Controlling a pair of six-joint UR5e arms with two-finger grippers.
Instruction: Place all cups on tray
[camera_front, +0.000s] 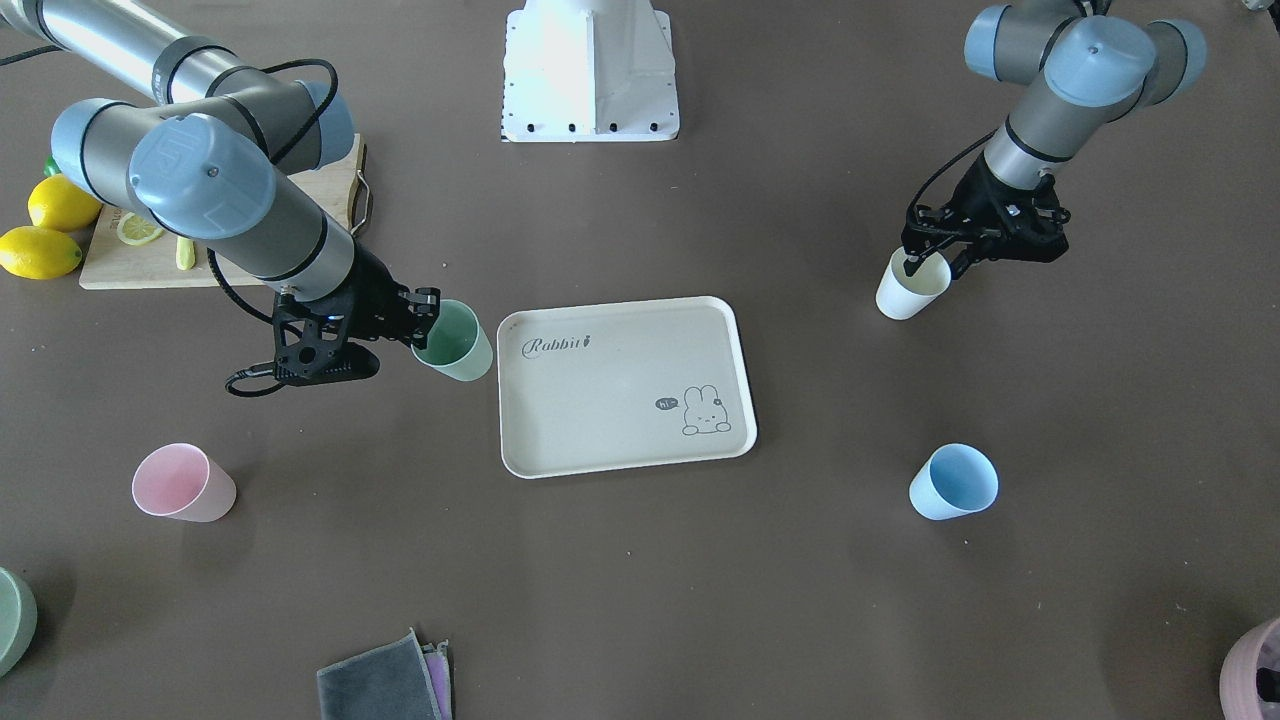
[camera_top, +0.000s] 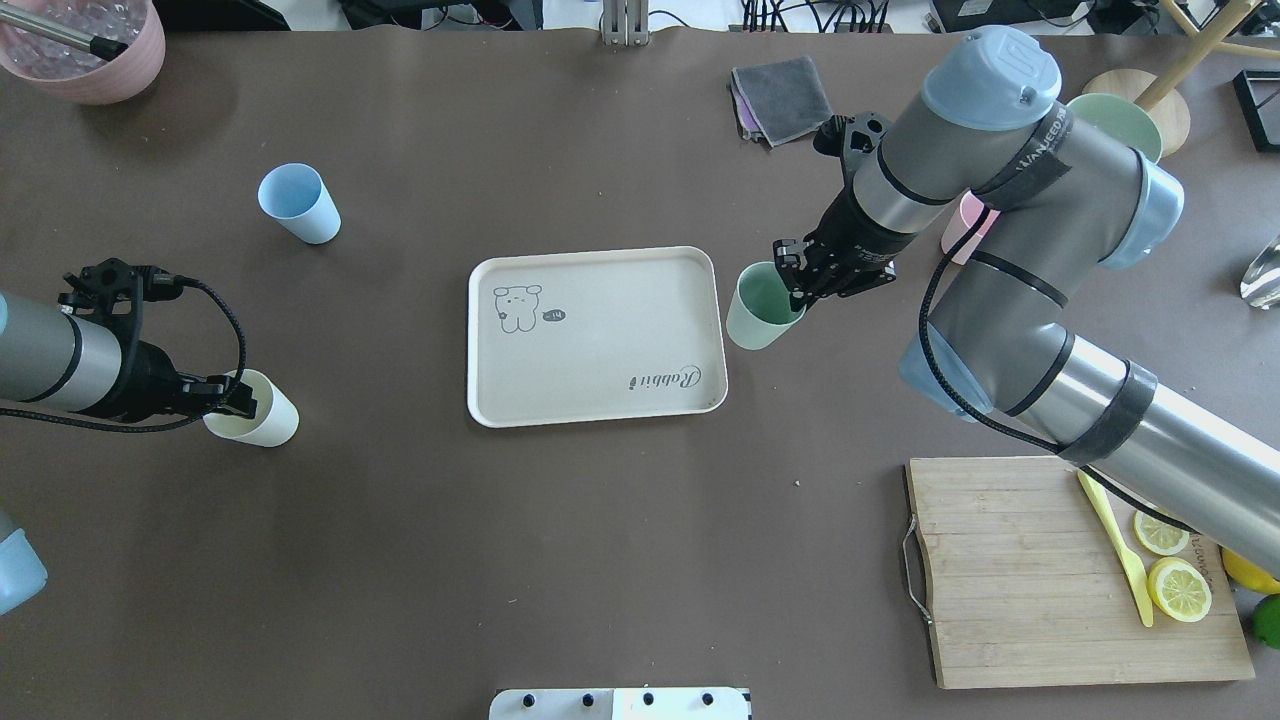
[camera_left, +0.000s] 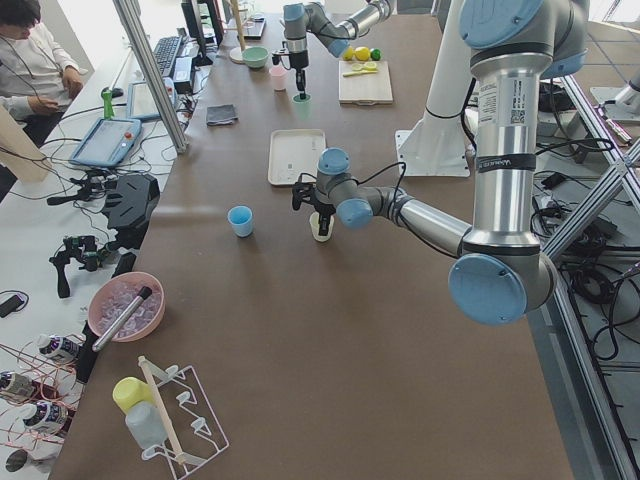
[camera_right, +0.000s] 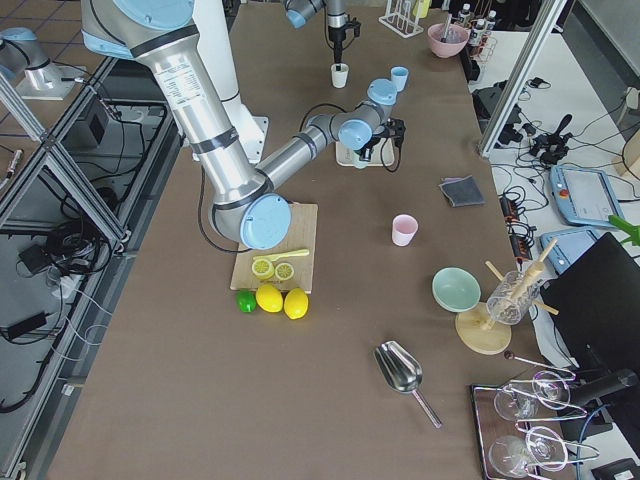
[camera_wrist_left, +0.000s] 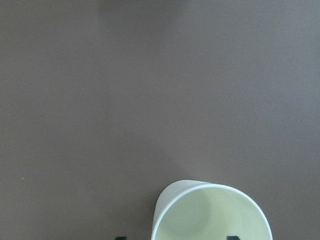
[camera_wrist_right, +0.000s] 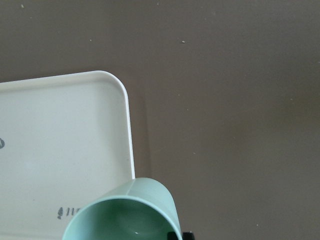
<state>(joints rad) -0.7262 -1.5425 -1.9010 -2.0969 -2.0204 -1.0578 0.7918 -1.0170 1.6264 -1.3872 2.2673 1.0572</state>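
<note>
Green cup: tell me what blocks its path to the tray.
Nothing visible does. The green cup, gripped at its rim by the right gripper, sits just beside the tray, with only bare table between them.

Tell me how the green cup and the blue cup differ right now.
The green cup is gripped at its rim by the right hand, beside the tray; the blue cup stands alone, untouched, farther from the tray. Colours differ. Both are plain handleless cups, mouths up, off the tray.
</note>
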